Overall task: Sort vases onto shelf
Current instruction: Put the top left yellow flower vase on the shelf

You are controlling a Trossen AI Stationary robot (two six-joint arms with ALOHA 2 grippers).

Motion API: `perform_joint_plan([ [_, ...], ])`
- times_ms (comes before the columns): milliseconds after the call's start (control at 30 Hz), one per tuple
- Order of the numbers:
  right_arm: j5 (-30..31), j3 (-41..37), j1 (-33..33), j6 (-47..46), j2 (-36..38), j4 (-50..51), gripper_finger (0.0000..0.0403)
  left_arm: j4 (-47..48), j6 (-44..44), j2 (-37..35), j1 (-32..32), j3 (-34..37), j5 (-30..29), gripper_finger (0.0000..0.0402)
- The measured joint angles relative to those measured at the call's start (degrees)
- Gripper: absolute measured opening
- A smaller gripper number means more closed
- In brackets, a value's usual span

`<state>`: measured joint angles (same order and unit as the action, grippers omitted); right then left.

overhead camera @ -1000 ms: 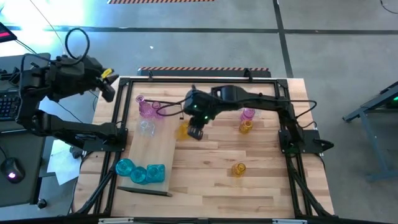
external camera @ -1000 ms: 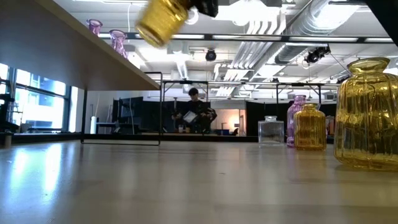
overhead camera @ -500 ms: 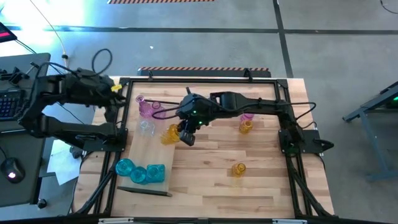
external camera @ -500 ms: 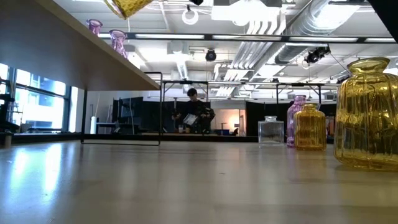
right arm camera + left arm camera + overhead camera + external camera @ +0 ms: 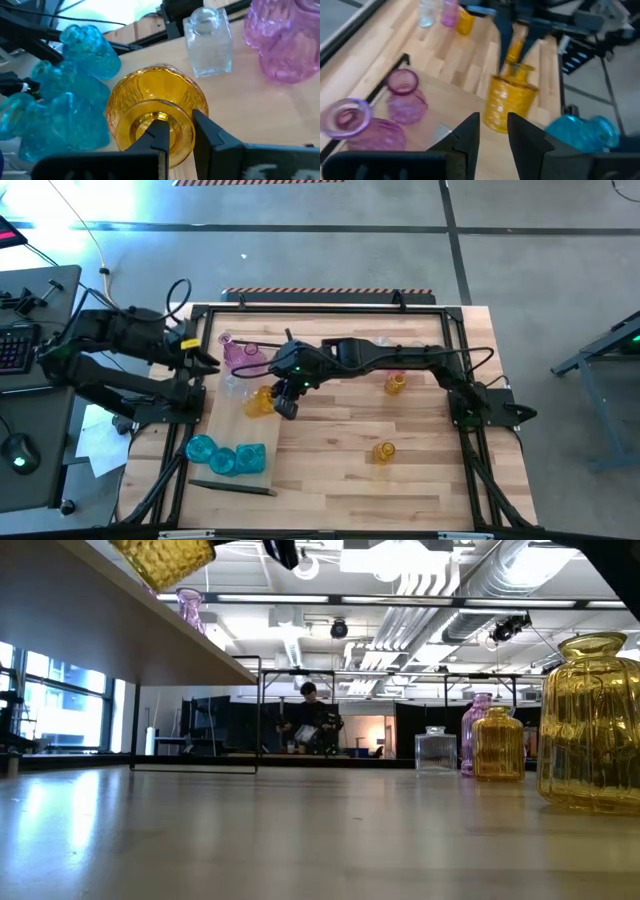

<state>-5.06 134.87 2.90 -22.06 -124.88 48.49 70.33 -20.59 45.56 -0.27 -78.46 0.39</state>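
Right gripper (image 5: 175, 131): fingers clamped on the neck of an amber-yellow vase (image 5: 155, 117), carried over the shelf (image 5: 245, 425) between the pink and teal groups; whether its base touches the board cannot be told.

Left gripper (image 5: 492, 132): at the shelf's far-left edge, fingers slightly parted, holding nothing.

Shelf contents, high view: two pink vases (image 5: 238, 352) and a clear bottle (image 5: 235, 385) toward the far end; three teal vases (image 5: 225, 455) toward the near end.

Table (image 5: 400, 490), high view: two more amber vases, one by the right arm (image 5: 396, 384), one nearer the front (image 5: 384, 451).

Right wrist view only: ribbed glass of the held vase, with the clear bottle and teal group close by.

Low view only: the shelf's underside, the held vase's base (image 5: 165, 558) above it, a large amber vase (image 5: 592, 725) at the right edge, and a person seated far back in the room.

Writing: no legible brand or label in any view.
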Motion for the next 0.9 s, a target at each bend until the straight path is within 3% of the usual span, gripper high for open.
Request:
perform_joint_plan([
  [167, 0.0, 0.0, -0.7, -1.3, 0.0, 0.1, 0.0021, -1.5, -2.0, 1.2, -6.7, 0.4, -3.9, 0.0074],
  [400, 0.0, 0.0, -0.7, -1.5, 0.0, 0.2, 0.0021, -4.3, -5.4, 4.1, -15.8, 6.6, -9.6, 0.0063],
  [700, -0.7, 0.0, -0.6, -2.1, 0.0, 1.1, 0.0021, -8.7, -9.3, 7.1, -21.3, 10.0, -10.2, 0.0051],
  [900, -1.1, 0.0, -0.5, -2.1, 0.0, 1.2, 0.0021, -11.8, -9.4, 9.6, -21.7, 11.6, -11.0, 0.0049],
])
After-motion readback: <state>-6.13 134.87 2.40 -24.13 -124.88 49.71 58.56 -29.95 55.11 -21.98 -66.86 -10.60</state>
